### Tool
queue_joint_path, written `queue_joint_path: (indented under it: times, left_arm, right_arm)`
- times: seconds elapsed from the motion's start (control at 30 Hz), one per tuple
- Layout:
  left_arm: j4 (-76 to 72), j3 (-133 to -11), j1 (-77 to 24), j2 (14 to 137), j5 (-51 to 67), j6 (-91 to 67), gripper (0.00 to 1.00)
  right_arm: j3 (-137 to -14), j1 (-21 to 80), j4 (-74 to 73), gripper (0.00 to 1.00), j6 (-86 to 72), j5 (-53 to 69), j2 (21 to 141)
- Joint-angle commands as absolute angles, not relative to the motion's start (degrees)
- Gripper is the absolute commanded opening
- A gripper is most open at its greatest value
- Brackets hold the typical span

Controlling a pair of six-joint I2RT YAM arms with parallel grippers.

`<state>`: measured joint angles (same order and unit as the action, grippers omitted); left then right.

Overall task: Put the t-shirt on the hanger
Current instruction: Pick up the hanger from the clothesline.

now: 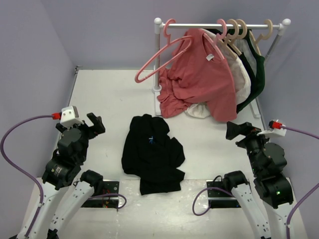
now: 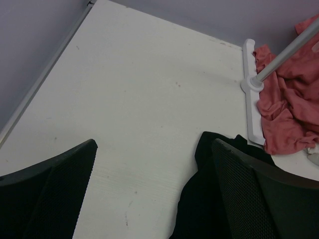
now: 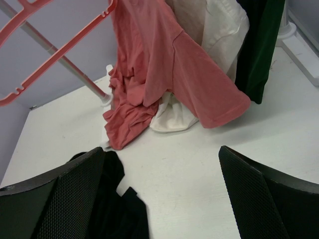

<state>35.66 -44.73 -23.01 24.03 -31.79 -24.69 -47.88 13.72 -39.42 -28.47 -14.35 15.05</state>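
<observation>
The black t-shirt lies crumpled on the white table between the two arms, with a small light-blue mark near its collar. Its edge also shows in the left wrist view and the right wrist view. The empty pink hanger hangs tilted from the left end of the rack, far behind the shirt; its frame crosses the top left of the right wrist view. My left gripper is open to the left of the shirt. My right gripper is open to its right. Neither touches anything.
A white clothes rack stands at the back right. On it hang a salmon-red shirt, a white garment, a dark green garment and beige hangers. Purple walls close in the table on three sides.
</observation>
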Motion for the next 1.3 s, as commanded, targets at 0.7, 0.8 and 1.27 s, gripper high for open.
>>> queue_joint_path:
  times: [0.7, 0.8, 1.27]
  left_arm:
    - [33.09, -44.67, -19.10, 25.81, -29.78, -24.02, 1.00]
    - [33.31, -44.74, -19.07, 26.98, -29.79, -23.99, 1.00]
    - [33.31, -44.47, -19.07, 28.74, -28.91, -24.08, 1.00]
  right_arm:
    - [-53.50, 15.02, -10.70, 0.99, -34.20, 20.37, 39.66]
    - [-60.12, 19.42, -9.58, 0.99, -33.75, 20.47, 51.97]
    - [-108.27, 38.41, -24.04, 0.99, -32.08, -14.44, 95.40]
